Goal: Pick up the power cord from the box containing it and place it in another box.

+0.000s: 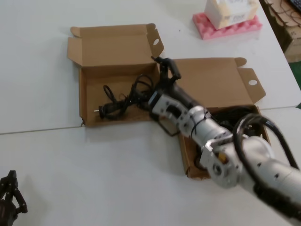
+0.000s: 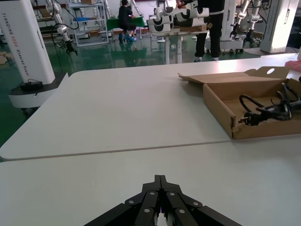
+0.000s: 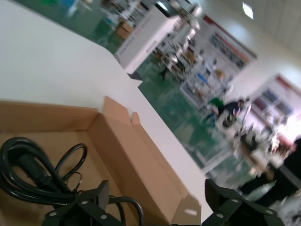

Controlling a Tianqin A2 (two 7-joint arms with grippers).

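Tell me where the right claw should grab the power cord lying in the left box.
Judging by its pose, grip the bunched loops of the power cord near the box's middle, coming from above: the strands pile highest there, while the plug end lies flat near the front wall. The right claw hovers open nearby.

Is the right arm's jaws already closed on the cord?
No. In the right wrist view the right gripper has jaws spread wide, above the power cord.
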